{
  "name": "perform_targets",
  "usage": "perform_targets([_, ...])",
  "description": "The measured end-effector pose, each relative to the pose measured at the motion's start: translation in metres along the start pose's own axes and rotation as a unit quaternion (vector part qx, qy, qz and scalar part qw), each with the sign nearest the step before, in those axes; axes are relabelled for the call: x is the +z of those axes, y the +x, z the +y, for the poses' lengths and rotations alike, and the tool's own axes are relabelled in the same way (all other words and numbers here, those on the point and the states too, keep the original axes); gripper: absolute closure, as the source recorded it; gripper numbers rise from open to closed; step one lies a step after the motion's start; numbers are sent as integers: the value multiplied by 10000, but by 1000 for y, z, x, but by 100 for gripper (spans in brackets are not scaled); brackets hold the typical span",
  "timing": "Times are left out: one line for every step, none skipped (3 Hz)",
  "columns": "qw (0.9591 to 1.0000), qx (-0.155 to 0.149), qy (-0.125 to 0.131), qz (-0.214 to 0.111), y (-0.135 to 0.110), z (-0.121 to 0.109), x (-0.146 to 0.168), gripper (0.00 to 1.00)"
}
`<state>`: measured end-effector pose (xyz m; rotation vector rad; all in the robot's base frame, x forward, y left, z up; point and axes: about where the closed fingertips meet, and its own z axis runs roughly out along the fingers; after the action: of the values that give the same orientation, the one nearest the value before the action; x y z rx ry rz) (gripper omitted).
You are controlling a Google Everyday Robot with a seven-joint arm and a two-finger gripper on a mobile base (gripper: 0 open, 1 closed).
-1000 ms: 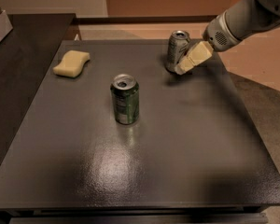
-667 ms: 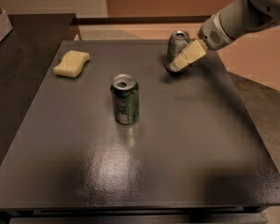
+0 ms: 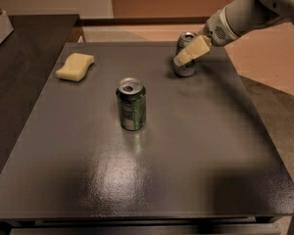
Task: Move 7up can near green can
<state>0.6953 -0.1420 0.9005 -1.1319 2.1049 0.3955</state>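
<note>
Green can [image 3: 131, 104] is recorded upright on the dark table [image 3: 196, 146]. 7up can [image 3: 185, 69] is seen upright, well apart from the green can, beyond it and to its right. Gripper [image 3: 188, 53] is positioned at the 7up can, overlapping its front. Whether it is open or holding the can cannot be told. Yellow sponge [image 3: 75, 66] is noted beyond the green can, to its left.

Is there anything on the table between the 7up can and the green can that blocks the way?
Nothing visible does. The gripper is at the 7up can, and only bare table lies between it and the green can. The yellow sponge lies far to the left, off that line.
</note>
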Motion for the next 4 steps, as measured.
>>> perform_targets([10000, -34, -9, -26, -2, -3, 0, 40])
perform_targets([9999, -124, -52, -56, -1, 1, -9, 64])
perform_targets([9984, -387, -378, -183, -5, 27, -29, 88])
perform_targets([9938, -651, -858, -281, -7, 66, -48, 100])
